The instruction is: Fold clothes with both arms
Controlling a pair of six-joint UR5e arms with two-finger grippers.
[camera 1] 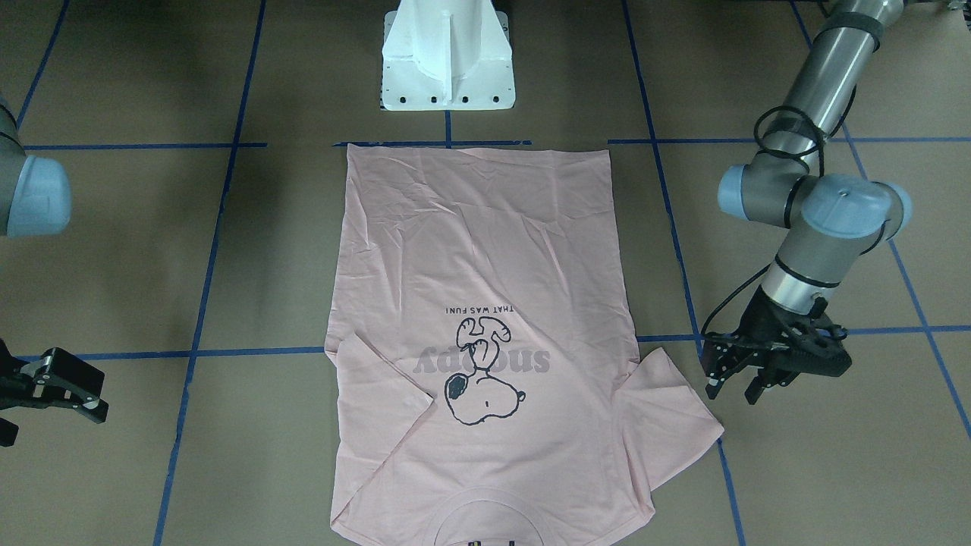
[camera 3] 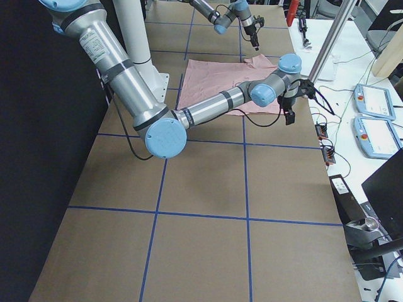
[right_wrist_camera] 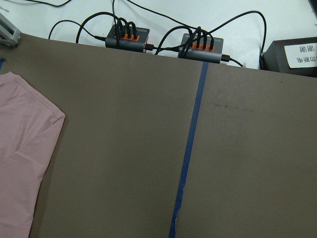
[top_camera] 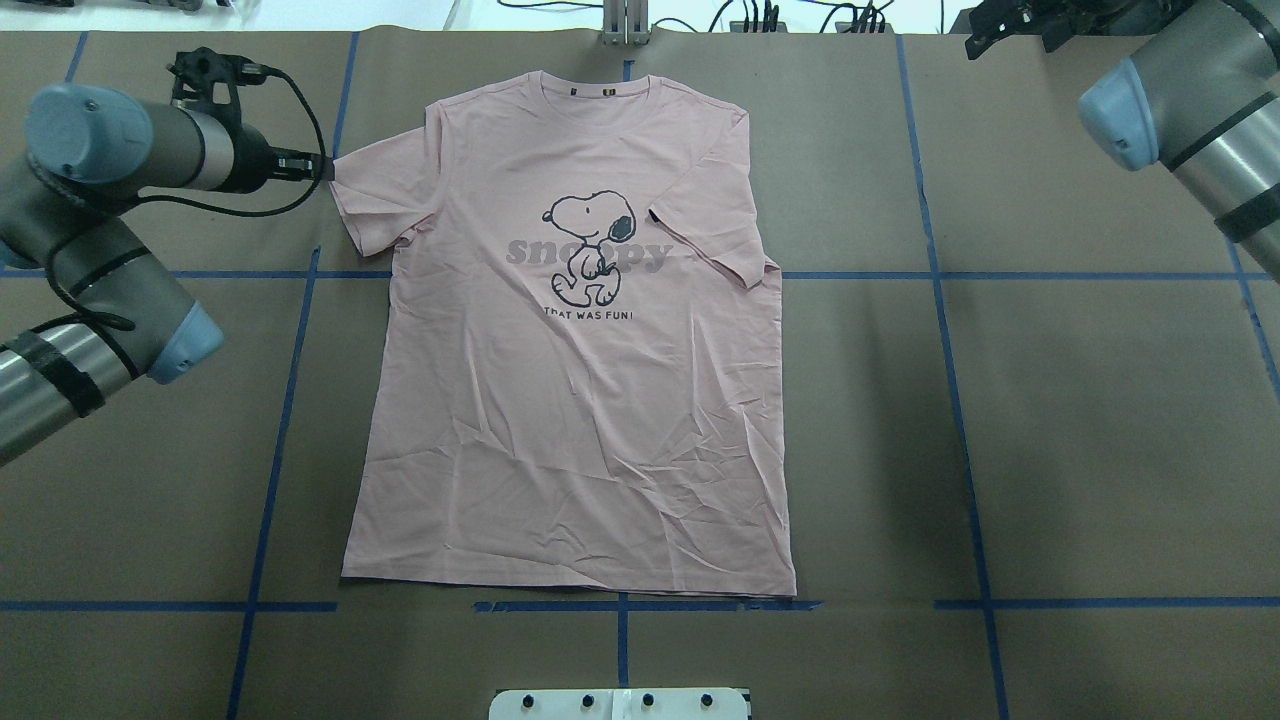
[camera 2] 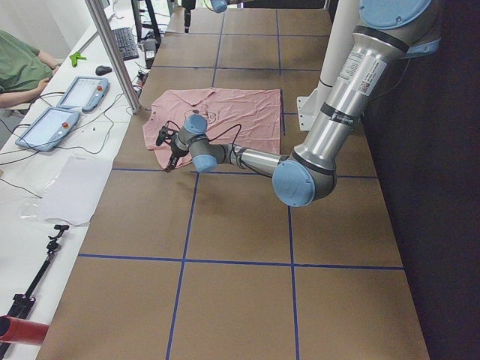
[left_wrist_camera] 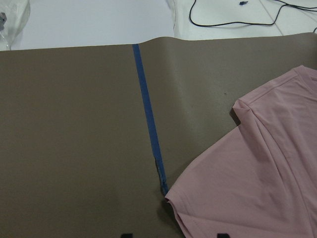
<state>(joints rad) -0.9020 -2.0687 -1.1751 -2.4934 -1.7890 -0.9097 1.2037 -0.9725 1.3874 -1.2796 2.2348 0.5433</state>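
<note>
The pale pink Snoopy T-shirt (top_camera: 570,400) lies flat, print up, collar at the far edge. Its sleeve on my right side (top_camera: 715,235) is folded in over the chest; the left sleeve (top_camera: 375,195) lies spread out. My left gripper (camera 1: 732,390) is open and empty, low over the table just beside that spread sleeve (camera 1: 671,413). In the left wrist view the sleeve hem (left_wrist_camera: 237,198) lies between the two fingertips (left_wrist_camera: 221,234). My right gripper (camera 1: 57,390) is open and empty, well off the shirt's other side, near the far table edge (top_camera: 1000,30).
The brown table (top_camera: 1100,430) carries a grid of blue tape lines. The white pedestal base (camera 1: 447,68) stands at the near edge by the shirt's hem. Power hubs with cables (right_wrist_camera: 129,37) lie beyond the far edge. An operator (camera 2: 19,67) sits by teach pendants (camera 2: 64,109).
</note>
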